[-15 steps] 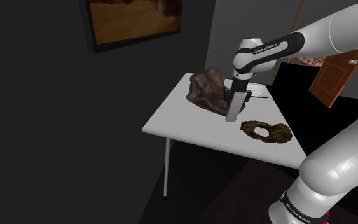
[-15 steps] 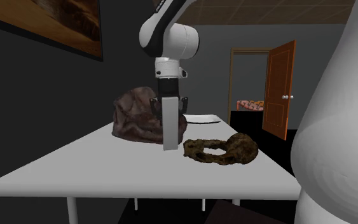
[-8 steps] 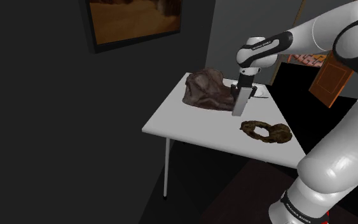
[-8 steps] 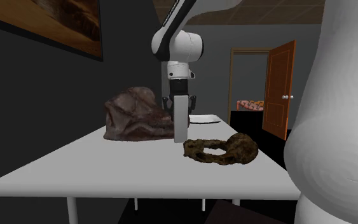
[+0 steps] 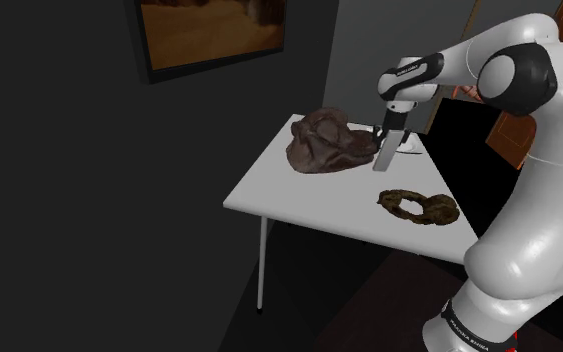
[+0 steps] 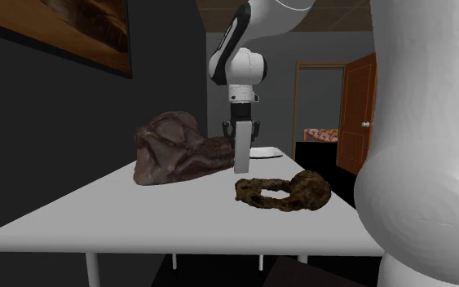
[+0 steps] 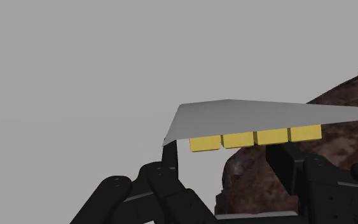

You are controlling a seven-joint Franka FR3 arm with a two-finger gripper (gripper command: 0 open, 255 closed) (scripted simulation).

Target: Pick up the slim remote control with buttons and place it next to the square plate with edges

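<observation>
Black two-finger gripper point(image 6: 240, 128) pinches the slim grey remote with yellow buttons point(image 6: 240, 155), which hangs upright below the fingers. Transport step, likely near its end. White square rimmed plate point(image 6: 262, 152) sits just beside the gripper. Next: lower, lay remote alongside the plate, release.

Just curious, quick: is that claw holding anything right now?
Gripper: closed, holding the grey remote.

Brown lump point(image 5: 327, 148), perhaps crusty ring point(image 5: 437, 209)
</observation>
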